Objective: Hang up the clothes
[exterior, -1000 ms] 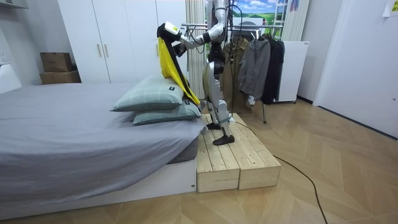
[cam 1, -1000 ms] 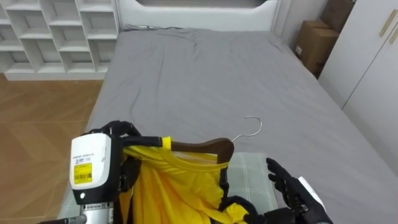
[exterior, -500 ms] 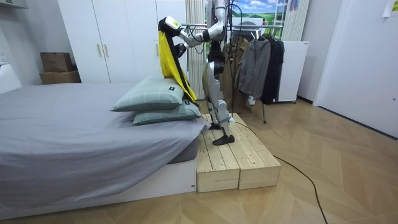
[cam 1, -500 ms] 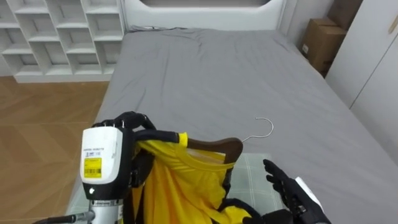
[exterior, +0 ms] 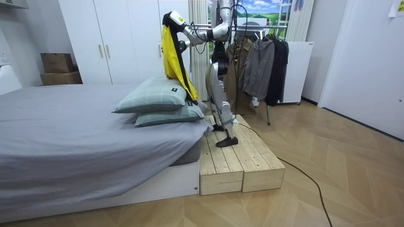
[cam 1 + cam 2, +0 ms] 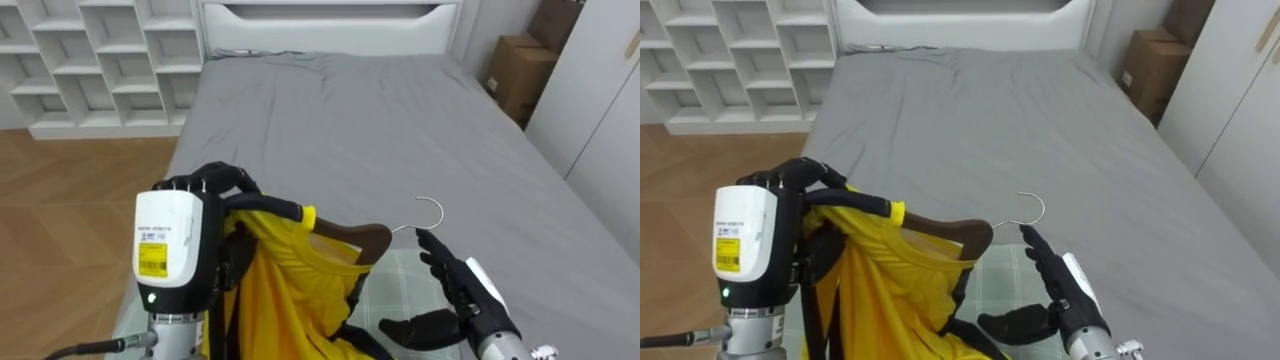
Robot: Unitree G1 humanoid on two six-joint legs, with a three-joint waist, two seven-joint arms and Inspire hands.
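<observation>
Looking down through the left eye view, the left hand (image 6: 215,185) was clenched round one end of a wooden hanger (image 6: 350,240), through the yellow garment (image 6: 280,290) draped on it. The right hand (image 6: 455,290) lay released, fingers straight; the hanger's wire hook (image 6: 432,205) sat just past the fingertips, contact unclear, with a checked pillow (image 6: 400,285) beneath. The right eye view showed its thumb spread wide. The room view added the robot on a wooden platform (image 5: 230,161) beside the bed (image 5: 76,132), garment held high, dark clothes (image 5: 255,66) hanging behind.
</observation>
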